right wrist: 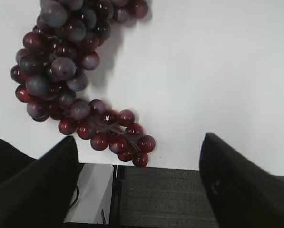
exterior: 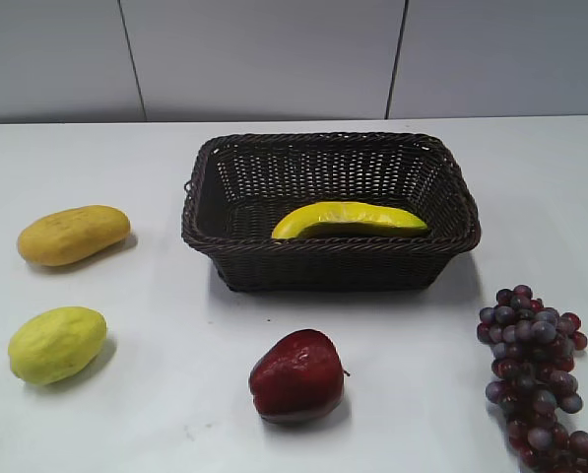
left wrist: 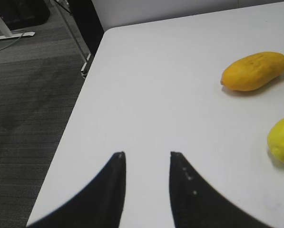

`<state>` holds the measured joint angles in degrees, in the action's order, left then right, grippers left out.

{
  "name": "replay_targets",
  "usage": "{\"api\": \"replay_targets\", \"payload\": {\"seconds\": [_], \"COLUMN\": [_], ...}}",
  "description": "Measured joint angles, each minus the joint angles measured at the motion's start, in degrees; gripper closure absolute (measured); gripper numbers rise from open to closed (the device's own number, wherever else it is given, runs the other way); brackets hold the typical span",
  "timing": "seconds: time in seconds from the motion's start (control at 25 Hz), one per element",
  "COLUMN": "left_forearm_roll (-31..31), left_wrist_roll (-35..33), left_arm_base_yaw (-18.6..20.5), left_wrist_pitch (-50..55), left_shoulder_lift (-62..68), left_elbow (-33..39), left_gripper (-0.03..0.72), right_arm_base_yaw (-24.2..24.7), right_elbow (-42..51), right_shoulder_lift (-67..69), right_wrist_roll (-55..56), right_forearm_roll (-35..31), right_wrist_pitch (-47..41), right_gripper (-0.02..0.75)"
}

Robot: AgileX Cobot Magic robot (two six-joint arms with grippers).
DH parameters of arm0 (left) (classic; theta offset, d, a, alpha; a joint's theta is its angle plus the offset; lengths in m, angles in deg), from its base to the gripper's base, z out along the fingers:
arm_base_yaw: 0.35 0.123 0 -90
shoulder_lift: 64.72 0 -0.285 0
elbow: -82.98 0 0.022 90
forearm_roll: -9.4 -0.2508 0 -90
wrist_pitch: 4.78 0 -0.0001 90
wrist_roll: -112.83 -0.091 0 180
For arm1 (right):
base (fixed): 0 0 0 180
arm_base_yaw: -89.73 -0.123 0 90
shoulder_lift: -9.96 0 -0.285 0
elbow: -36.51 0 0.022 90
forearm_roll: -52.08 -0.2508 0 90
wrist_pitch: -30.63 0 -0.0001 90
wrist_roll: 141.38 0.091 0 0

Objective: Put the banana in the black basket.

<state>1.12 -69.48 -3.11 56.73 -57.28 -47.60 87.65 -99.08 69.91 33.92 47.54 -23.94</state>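
The banana (exterior: 348,219) lies inside the black basket (exterior: 328,254), along its front wall. The basket stands at the middle back of the table. Neither gripper shows in the exterior view. My left gripper (left wrist: 146,154) is open and empty over the bare table near its left edge. My right gripper (right wrist: 139,140) is open wide and empty, above the table's front edge beside the grapes. The banana and the basket are out of both wrist views.
An orange oval fruit (exterior: 74,235) and a yellow-green lemon-like fruit (exterior: 57,344) lie at the left; both show in the left wrist view (left wrist: 256,71) (left wrist: 282,140). A red apple (exterior: 297,376) sits in front. A bunch of grapes (exterior: 538,370) (right wrist: 65,71) lies at the right.
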Motion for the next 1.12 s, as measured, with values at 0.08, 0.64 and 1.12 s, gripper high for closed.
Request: {"api": "replay_targets", "payload": {"seconds": [0.08, 0.64, 1.12], "left_forearm_roll": [0.0, 0.0, 0.0], "left_wrist_roll": [0.0, 0.0, 0.0], "left_arm_base_yaw": [0.0, 0.0, 0.0], "left_wrist_pitch": [0.0, 0.0, 0.0], "left_shoulder_lift": [0.0, 0.0, 0.0], "left_elbow": [0.0, 0.0, 0.0], "left_gripper": [0.456, 0.456, 0.456], "right_arm_base_yaw": [0.0, 0.0, 0.0], "right_elbow": [1.7, 3.9, 4.0], "right_shoulder_lift": [-4.5, -32.4, -48.8], "right_wrist_roll": [0.2, 2.2, 2.3], "right_forearm_roll": [0.0, 0.2, 0.5], "right_wrist_pitch": [-0.6, -4.6, -4.7], "right_gripper": [0.144, 0.144, 0.144]}}
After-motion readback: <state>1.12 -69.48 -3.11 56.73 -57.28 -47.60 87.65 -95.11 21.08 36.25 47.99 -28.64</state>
